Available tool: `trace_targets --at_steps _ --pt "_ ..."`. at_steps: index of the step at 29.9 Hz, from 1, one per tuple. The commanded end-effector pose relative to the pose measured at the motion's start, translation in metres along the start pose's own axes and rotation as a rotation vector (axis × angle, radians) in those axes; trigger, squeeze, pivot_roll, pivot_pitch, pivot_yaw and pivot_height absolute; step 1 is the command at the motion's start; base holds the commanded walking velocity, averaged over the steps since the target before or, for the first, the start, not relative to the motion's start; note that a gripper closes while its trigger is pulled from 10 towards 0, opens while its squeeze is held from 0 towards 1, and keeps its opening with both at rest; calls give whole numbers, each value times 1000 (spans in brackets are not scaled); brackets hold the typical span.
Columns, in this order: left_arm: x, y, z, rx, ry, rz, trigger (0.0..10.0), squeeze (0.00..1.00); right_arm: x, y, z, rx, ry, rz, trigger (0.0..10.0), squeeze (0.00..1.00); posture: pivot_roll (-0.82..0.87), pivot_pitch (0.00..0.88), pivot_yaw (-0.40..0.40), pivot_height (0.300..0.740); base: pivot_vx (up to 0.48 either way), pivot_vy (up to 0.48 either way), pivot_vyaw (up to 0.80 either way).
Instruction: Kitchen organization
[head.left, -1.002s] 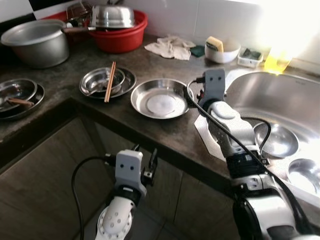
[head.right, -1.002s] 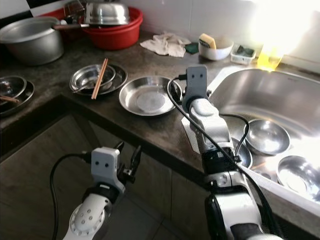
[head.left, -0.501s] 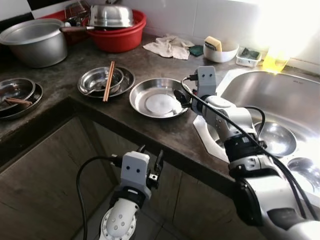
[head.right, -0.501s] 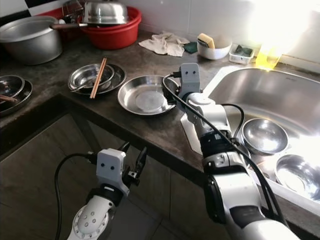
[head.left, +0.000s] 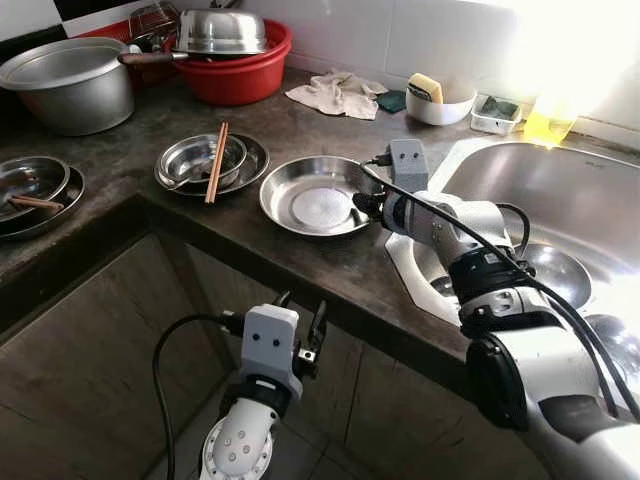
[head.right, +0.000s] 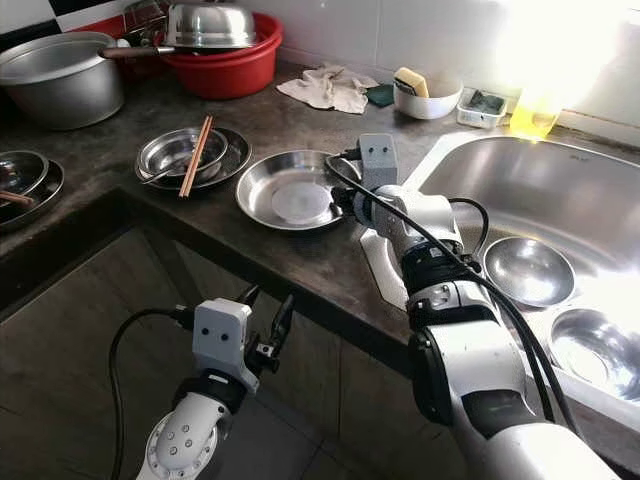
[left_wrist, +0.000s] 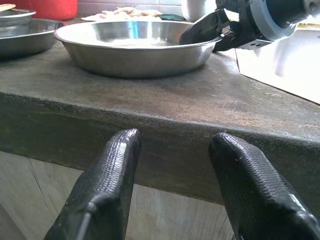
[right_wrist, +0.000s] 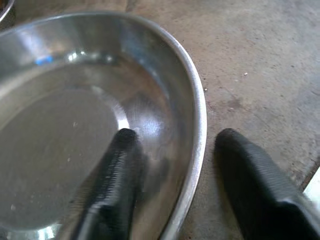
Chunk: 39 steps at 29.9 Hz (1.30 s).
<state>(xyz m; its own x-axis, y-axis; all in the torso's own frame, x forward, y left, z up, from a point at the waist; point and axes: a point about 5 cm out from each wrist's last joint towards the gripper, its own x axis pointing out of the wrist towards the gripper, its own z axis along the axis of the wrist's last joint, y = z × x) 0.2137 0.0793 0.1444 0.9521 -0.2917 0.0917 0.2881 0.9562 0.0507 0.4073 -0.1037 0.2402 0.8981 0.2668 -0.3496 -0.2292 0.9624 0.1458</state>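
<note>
A shallow steel plate (head.left: 312, 194) lies on the dark counter between the sink and a stack of dishes. My right gripper (right_wrist: 172, 147) is open astride the plate's right rim (right_wrist: 197, 125), one finger (right_wrist: 112, 185) inside the plate and the other finger (right_wrist: 255, 185) outside on the counter. The right arm (head.left: 440, 225) reaches across from the sink side. My left gripper (head.left: 298, 322) is open and hangs below the counter's front edge, its fingers (left_wrist: 102, 195) empty. A steel bowl with chopsticks (head.left: 218, 160) across it sits left of the plate.
A grey pot (head.left: 70, 85) and a red basin (head.left: 235, 65) with a steel lid stand at the back. More steel dishes (head.left: 35, 190) lie far left. The sink (head.left: 570, 215) holds steel bowls (head.right: 527, 270). A rag (head.left: 338, 92) and a white bowl with a sponge (head.left: 440, 98) sit by the wall.
My right gripper has dropped from above the counter down to the plate's right rim and now straddles it. The left arm has stayed almost still below the counter.
</note>
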Motion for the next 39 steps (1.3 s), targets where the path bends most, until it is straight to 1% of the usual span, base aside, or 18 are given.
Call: trace_targets --at_steps 1,7,8,9,13,18,20,21,22,23,26,27,28,29,33,36,38,39 --pt "-1 -1 1 0 -4 2 10000 0 2 4 -4 45 42 14 0 0 93 128 -48 740 0 0 0" --pt "0 -1 2 0 -6 5 10000 0 2 1 -1 134 34 -5 0 0 94 129 -48 740 0 0 0" --pt "1 -1 2 1 -6 7 10000 0 2 0 1 205 23 4 0 0 96 128 -50 740 0 0 0" --pt "1 -1 2 1 -7 9 10000 0 1 0 2 245 16 11 0 0 96 128 -50 740 0 0 0" --pt "1 0 2 2 -7 11 10000 0 0 -1 3 304 -9 13 0 0 95 127 -49 740 0 0 0" --pt "2 0 2 4 -9 13 10000 0 -5 -4 7 423 -104 0 0 0 96 123 -47 740 0 0 0" --pt "2 1 2 4 -9 13 10000 0 -9 -6 9 441 -164 -7 0 0 96 122 -45 740 0 0 0" --pt "3 1 2 6 -9 13 10000 0 -15 -6 12 465 -226 -6 0 0 98 119 -43 740 0 0 0" --pt "3 1 2 6 -9 13 10000 0 -15 -6 12 465 -226 -6 0 0 98 119 -43 740 0 0 0" --pt "3 1 2 7 -9 14 10000 0 -21 -6 13 495 -267 1 0 0 97 117 -41 740 0 0 0" --pt "4 2 2 6 -10 13 10000 0 -35 -6 15 500 -360 -7 0 0 95 113 -35 740 0 0 0" --pt "5 2 3 1 -13 12 10000 0 -49 -7 14 443 -446 -17 0 0 94 110 -35 740 0 0 0" --pt "5 2 3 0 -14 11 10000 0 -54 -7 14 416 -474 -24 0 0 94 110 -35 740 0 0 0" --pt "6 1 4 -4 -18 8 10000 0 -63 -8 12 317 -533 -82 0 0 94 107 -31 740 0 0 0" --pt "9 2 7 -21 -27 9 10000 0 -85 -5 7 129 -671 -158 0 0 93 100 -24 740 0 0 0" --pt "11 3 6 -19 -27 12 10000 0 -93 -3 3 66 -710 -169 0 0 92 95 -22 740 0 0 0" --pt "12 7 6 -48 -19 34 10000 0 -101 -2 -4 21 -731 -174 0 0 89 90 -17 740 0 0 -563" --pt "13 10 5 -58 -18 41 10000 0 -103 -4 -9 30 -717 -187 0 0 87 85 -15 740 0 0 -788"
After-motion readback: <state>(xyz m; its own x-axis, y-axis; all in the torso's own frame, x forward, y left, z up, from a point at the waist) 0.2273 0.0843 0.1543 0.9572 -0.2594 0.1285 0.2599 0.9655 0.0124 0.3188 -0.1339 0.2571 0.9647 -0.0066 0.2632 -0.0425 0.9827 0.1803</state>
